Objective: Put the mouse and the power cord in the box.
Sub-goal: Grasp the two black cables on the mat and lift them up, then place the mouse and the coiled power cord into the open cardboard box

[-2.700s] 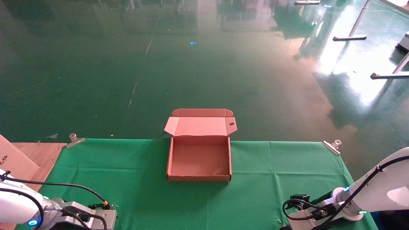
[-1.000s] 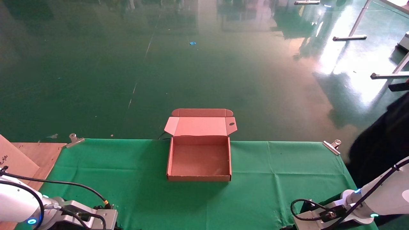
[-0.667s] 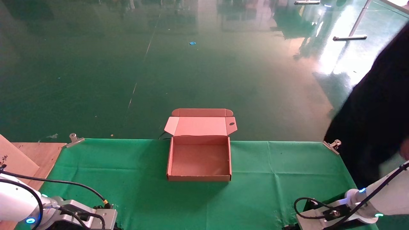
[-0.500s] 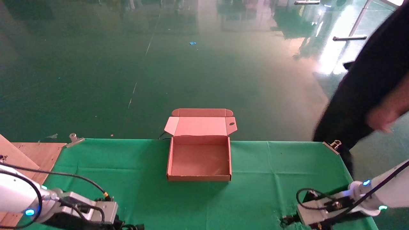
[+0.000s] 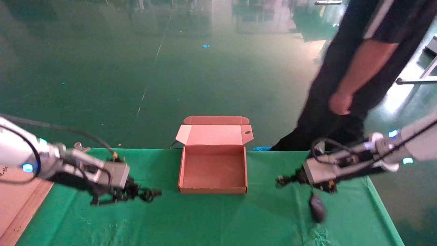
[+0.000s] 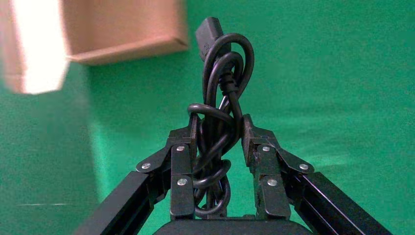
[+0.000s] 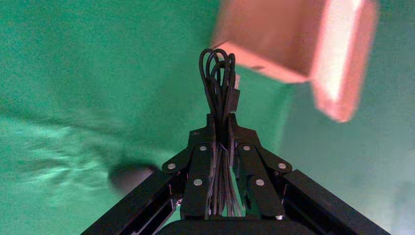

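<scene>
**Power cord and mouse both being carried, box waiting between the two grippers**

Power cord (image 6: 220, 122) is hanging clamped in the left gripper (image 6: 219, 142), whose fingers (image 6: 182, 166) are pressing narrowly on the middle of the knotted bundle while the chunky plug end is sticking out beyond the fingertips. In the head view the same gripper (image 5: 136, 194) is floating above the green cloth (image 5: 205, 218), with the open cardboard box (image 5: 212, 189) off to its right and slightly ahead of it. The bundle looks stiff and springy, so a pinch across the thick knot is likely the safest hold; loose loops may snag on the box wall on the way in.

The box is sitting empty, lid folded back, roughly midway between the two grippers.

The right gripper (image 7: 221, 132) is squeezing a slim hank of thin cable (image 7: 220, 73), its fingers nearly together around the strands. In the head view this gripper (image 5: 285, 179) is hovering to the right of the box, and the mouse (image 5: 317, 207) is dangling below and behind it, apparently hanging by its cable. The mouse seems light with a smooth, slippery dome, so it is probably swinging freely; the thin cable could slide through the fingers.

Beyond the table's far edge, a person in dark clothes (image 5: 355, 68) is standing near the right arm.
</scene>
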